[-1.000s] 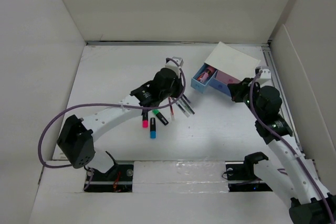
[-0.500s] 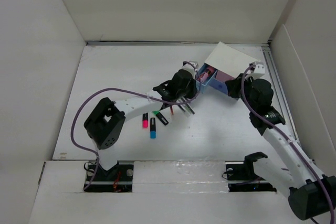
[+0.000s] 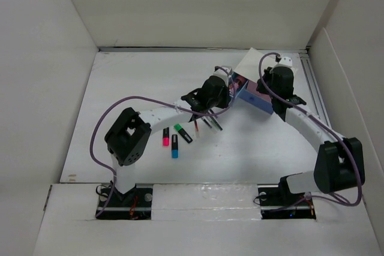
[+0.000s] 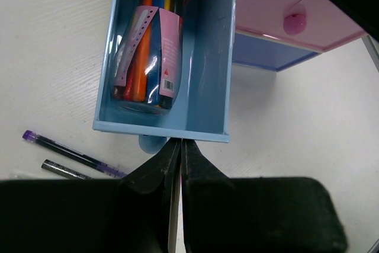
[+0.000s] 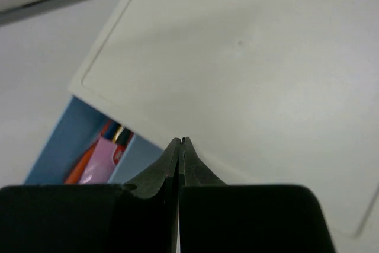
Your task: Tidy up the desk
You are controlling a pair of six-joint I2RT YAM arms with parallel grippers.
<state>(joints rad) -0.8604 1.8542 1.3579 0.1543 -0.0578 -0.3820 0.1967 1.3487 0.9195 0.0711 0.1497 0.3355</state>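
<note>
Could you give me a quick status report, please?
Left gripper shut, at open blue drawer front. Right gripper shut, over box. Pens, markers loose on desk.

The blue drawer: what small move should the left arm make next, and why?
Probably nudge the blue drawer shut: the closed left fingers sit at its front panel, a pen pack lies inside, and the right fingers hover closed over the white box top, perhaps steadying it.
</note>
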